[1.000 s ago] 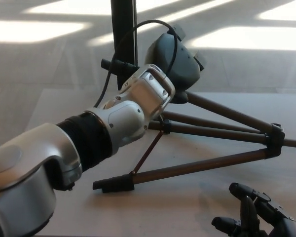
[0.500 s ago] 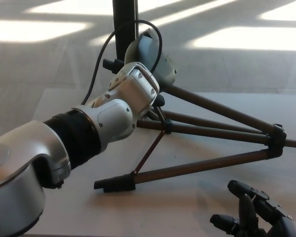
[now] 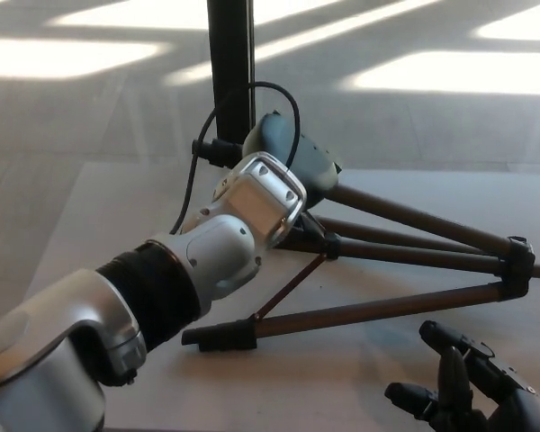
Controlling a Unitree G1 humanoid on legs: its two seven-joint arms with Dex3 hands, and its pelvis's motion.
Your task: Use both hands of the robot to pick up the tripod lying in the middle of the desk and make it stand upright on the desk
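The left hand [image 3: 292, 162] sits at the foot end of the tripod [image 3: 405, 261], which lies on its side on the desk [image 3: 360, 369], legs running away to the right of that hand; whether its fingers grip the tripod cannot be told, the wrist covering them; the right hand [image 3: 472, 391] rests below the nearest leg, apart from it, fingers spread and empty.

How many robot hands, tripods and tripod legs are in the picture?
Robot hands: 2, the left hand at the tripod's foot end, the right hand down low.
Tripods: 1, the tripod.
Tripod legs showing: 3.
Total: 6.
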